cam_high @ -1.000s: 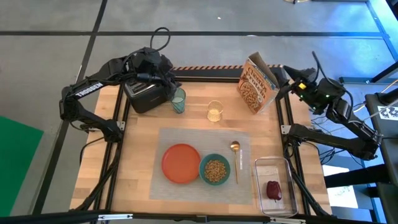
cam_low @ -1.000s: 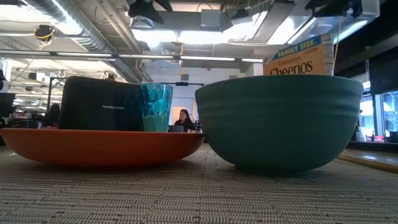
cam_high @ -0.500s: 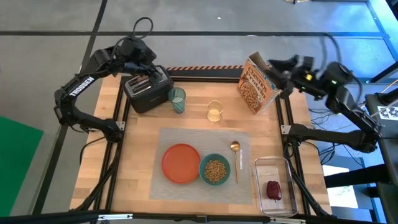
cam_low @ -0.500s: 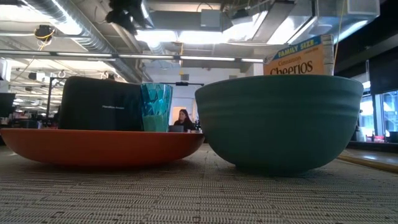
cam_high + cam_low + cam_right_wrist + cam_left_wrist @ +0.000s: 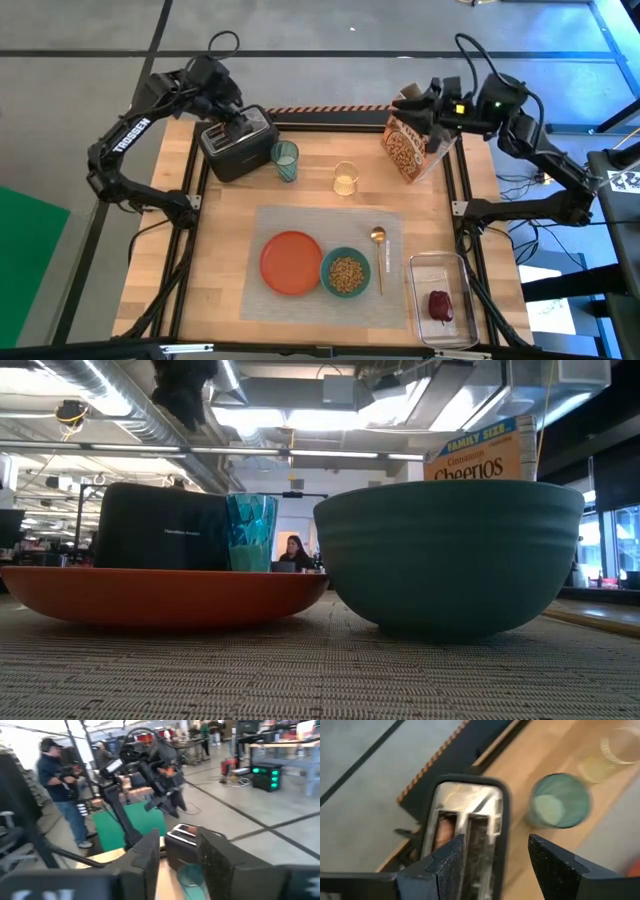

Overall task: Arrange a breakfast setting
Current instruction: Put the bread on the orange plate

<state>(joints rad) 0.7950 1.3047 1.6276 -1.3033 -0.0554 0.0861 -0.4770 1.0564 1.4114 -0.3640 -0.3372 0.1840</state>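
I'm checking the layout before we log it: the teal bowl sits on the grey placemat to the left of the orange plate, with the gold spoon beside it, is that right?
Not quite. In the high view the teal bowl sits on the grey placemat to the right of the orange plate, not the left. The gold spoon does lie beside the bowl.

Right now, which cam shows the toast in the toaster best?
Left wrist view: it looks down into the black toaster, with the toast slice visible in one slot. The high view shows the toaster but no clear toast. Low view shows only its side; right wrist view its top and side, from farther off.
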